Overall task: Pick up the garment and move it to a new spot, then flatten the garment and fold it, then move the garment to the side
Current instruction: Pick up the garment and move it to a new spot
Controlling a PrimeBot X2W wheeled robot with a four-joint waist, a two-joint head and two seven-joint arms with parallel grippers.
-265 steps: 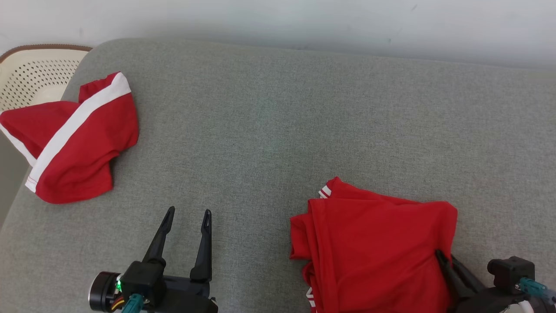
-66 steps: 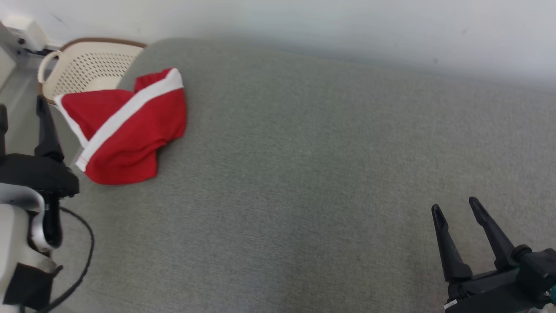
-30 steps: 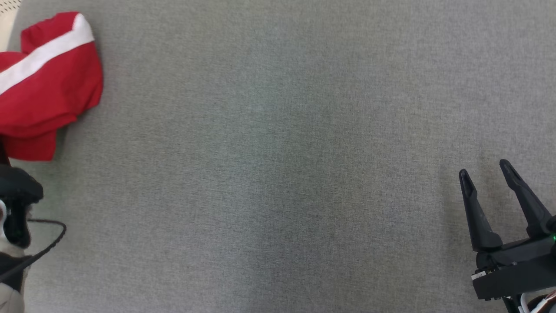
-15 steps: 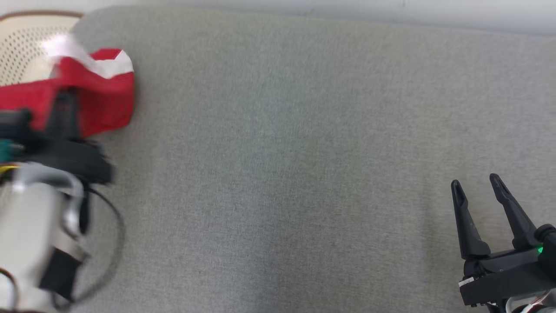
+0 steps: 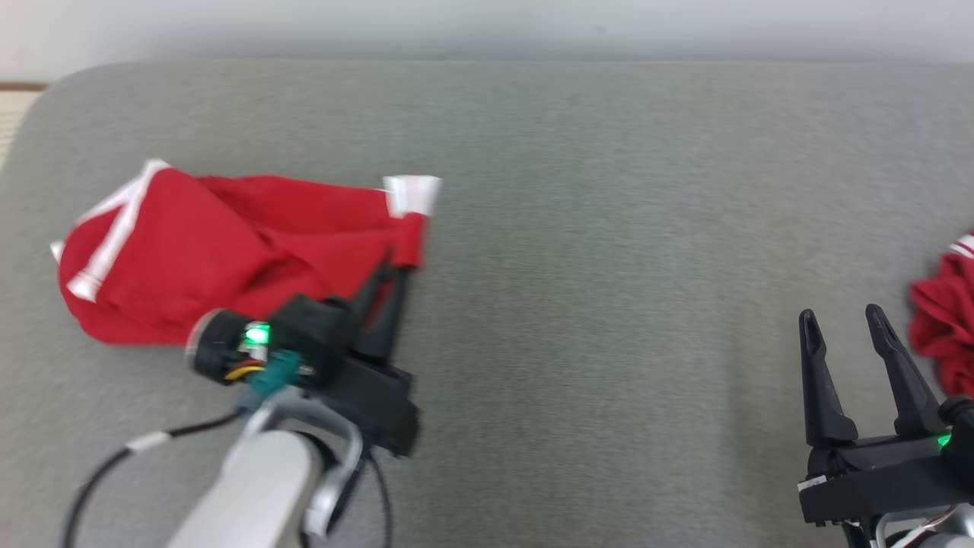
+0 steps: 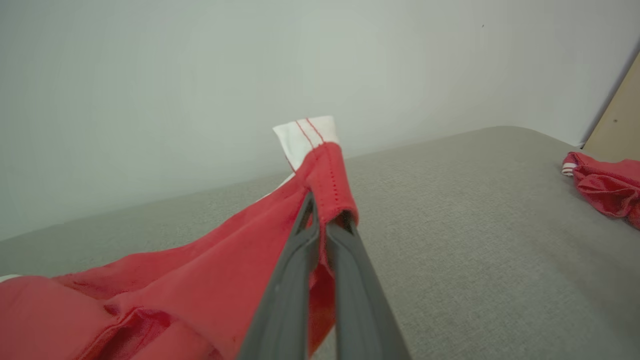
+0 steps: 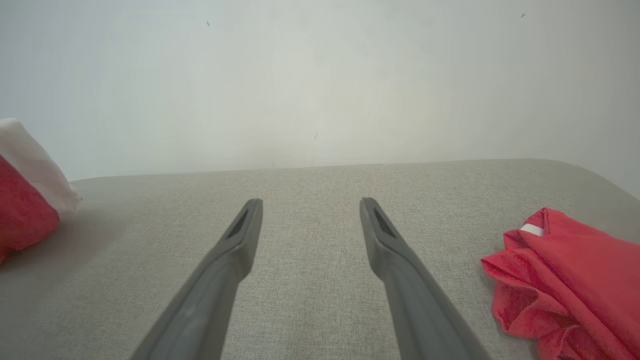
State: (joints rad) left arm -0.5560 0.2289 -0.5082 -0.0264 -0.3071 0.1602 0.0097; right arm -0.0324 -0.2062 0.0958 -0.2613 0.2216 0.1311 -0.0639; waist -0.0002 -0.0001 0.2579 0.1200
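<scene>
A red garment with white stripes (image 5: 221, 247) lies stretched across the left part of the grey cushion. My left gripper (image 5: 393, 268) is shut on its red hem just below a white band; in the left wrist view the cloth (image 6: 327, 172) is pinched between the fingertips of that gripper (image 6: 325, 217) and lifted, the rest trailing down to the left. My right gripper (image 5: 841, 318) stands open at the lower right with nothing between its fingers (image 7: 245, 235). The white-edged corner of the garment (image 7: 25, 200) shows at the left of the right wrist view.
A second red garment (image 5: 943, 335) lies folded at the right edge of the cushion, beside my right gripper; it shows as the red garment (image 7: 570, 280) in the right wrist view and the red garment (image 6: 602, 187) in the left wrist view. A pale wall (image 5: 487, 27) runs behind the cushion.
My left gripper has dragged the garment's hem rightward toward the cushion's middle, pulling the cloth out long. The head camera has also swung, bringing the second red garment into view. The right gripper has opened.
</scene>
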